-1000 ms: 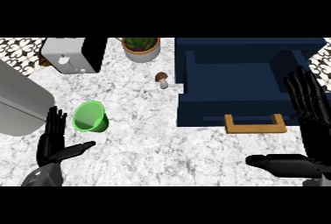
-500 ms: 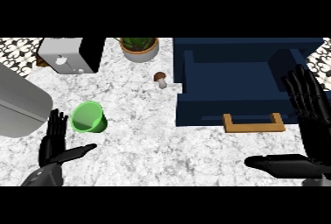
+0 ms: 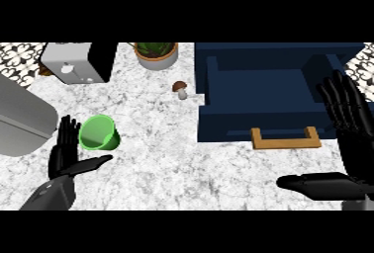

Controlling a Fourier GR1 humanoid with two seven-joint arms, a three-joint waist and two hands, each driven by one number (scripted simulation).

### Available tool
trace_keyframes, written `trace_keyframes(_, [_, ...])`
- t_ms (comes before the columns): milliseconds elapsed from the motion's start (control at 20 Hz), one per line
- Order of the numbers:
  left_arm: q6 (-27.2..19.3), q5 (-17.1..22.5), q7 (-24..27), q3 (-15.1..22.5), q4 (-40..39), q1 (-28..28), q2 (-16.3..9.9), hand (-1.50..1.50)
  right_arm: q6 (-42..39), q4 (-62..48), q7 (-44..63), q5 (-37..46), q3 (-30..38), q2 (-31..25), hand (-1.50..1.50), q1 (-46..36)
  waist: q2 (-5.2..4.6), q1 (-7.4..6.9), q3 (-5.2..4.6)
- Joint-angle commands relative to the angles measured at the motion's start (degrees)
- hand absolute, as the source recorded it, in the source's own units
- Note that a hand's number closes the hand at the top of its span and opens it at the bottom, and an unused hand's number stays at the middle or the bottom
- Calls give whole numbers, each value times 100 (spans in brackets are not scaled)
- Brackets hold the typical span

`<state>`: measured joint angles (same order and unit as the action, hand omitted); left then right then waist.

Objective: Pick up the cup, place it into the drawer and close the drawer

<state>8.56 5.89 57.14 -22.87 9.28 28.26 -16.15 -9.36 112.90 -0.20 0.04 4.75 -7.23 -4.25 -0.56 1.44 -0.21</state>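
Note:
A green cup (image 3: 98, 132) stands upright on the marble counter at the left. My left hand (image 3: 64, 156) is just left of and below it, fingers straight up, thumb out toward the right, open and apart from the cup. The dark blue drawer (image 3: 274, 94) stands pulled open at the upper right, with a wooden handle (image 3: 285, 139) on its front. Over the drawer's right edge my right hand (image 3: 349, 126) is open, fingers pointing up, its thumb (image 3: 314, 182) stretched left near the lower edge.
A potted plant (image 3: 156, 52) and a white and black toaster (image 3: 75, 63) stand at the back. A small brown mushroom (image 3: 179, 89) sits beside the drawer's left wall. A grey rounded appliance (image 3: 22, 116) fills the left edge.
The left hand has risen slightly and sits closer to the cup. The right hand and the drawer have not moved.

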Motion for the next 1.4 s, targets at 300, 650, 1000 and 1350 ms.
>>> trace_keyframes(300, [730,118,252,-67,51,224,178,-150,-155,-166,-98,-181,233,-159,-150,-85,-22,65,-6])
trace_keyframes(650, [1313,165,139,-25,164,259,307,150,-7,-217,-40,97,-116,91,-150,-18,-4,1,-1])
trace_keyframes(1000, [1884,257,166,15,385,340,577,150,-47,-483,-10,-53,120,-62,-150,-445,-17,-28,-3])
trace_keyframes(1350, [1802,291,453,16,664,320,542,150,-39,-482,-265,1,194,-30,-150,-95,7,-30,7])
